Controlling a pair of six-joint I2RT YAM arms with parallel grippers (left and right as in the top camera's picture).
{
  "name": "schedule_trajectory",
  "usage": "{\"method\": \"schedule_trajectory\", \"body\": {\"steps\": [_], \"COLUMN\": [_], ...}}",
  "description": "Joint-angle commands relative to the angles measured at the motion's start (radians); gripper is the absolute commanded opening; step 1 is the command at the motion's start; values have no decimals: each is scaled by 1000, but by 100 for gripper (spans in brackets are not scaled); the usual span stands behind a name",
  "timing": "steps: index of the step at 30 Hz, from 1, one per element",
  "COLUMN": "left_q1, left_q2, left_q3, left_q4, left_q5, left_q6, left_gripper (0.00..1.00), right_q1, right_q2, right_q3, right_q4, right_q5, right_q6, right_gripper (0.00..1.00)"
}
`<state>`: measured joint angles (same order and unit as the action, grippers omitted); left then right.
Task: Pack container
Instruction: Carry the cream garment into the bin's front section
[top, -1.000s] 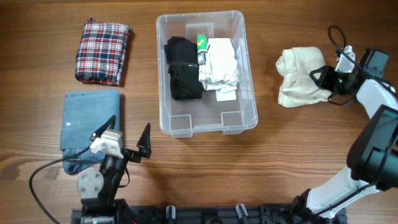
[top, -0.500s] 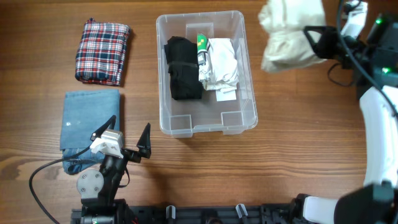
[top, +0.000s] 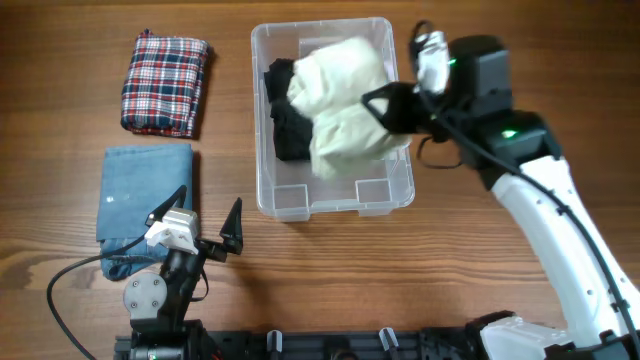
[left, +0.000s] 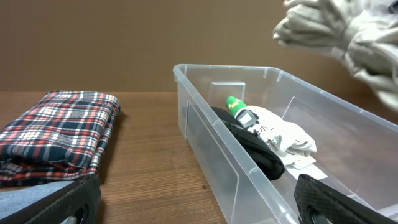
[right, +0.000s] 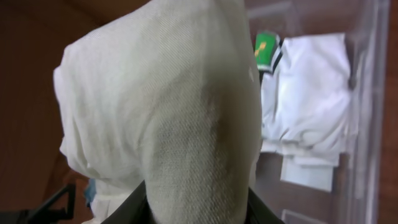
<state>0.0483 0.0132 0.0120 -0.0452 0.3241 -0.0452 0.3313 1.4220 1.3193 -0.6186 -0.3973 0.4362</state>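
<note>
The container (top: 335, 208) stands in the middle of the counter (top: 330, 290), toward its far edge, open side up, within reach of either arm. Inside, a black garment (top: 281, 140) lies along the left wall. The right wrist view shows a white garment (right: 308, 93) beside it, with a small green-topped item (right: 266, 46) at its far end. Packed side by side like this they leave little floor free, so anything new has to go on top.

The right hand (top: 385, 108) is clamped on a cream bundle (top: 340, 110), its dark fingers pinching the cloth from the right so the bulk hangs out over the bin. From above, the bundle covers much of the container's right half and part of the black garment. The left wrist view shows it raised above the rim, touching nothing inside. Holding it high and gathered probably keeps loose folds from catching the wall.

The left hand (top: 210, 200) sits near the front left of the counter, its fingers spread wide apart and holding nothing, close to the bin and out of the other arm's way. Just beside it lies a folded denim piece (top: 140, 190), and beyond that a folded plaid cloth (top: 165, 83), both outside the container and, I judge, waiting their turn. The step in hand looks like lowering and releasing the cream bundle onto the packed clothes; the risk is that it unfolds and drapes over the rim
</note>
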Motion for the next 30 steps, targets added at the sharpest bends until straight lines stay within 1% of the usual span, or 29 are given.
{"method": "schedule_trajectory", "body": {"steps": [1,5,11,13,16,19,23,24,26,27,29,30], "left_q1": [7,7,7,7,7,7,7,7,7,7,7,7], "left_q2": [-6,-6,-6,-6,-6,-6,-6,-6,-6,-6,-6,-6], "left_q3": [-6,-6,-6,-6,-6,-6,-6,-6,-6,-6,-6,-6], "left_q4": [0,0,0,0,0,0,0,0,0,0,0,0], "left_q5": [8,8,8,8,8,8,8,8,8,8,8,8], "left_q6": [15,15,15,15,15,15,15,15,15,15,15,15], "left_gripper": [100,100,100,100,100,100,100,100,100,100,100,100], "right_q1": [87,126,126,126,137,154,213,228,243,247,248,248], "right_q2": [13,82,220,248,290,293,299,299,301,301,303,303], "right_q3": [25,25,25,25,24,14,14,14,14,14,14,14], "right_q4": [19,34,83,77,77,74,71,67,59,56,53,50], "right_q5": [151,172,194,177,141,140,135,137,138,138,139,143], "right_q6": [60,49,66,108,129,142,139,140,144,143,141,140], "right_gripper": [27,27,27,27,27,28,30,32,38,44,62,67]}}
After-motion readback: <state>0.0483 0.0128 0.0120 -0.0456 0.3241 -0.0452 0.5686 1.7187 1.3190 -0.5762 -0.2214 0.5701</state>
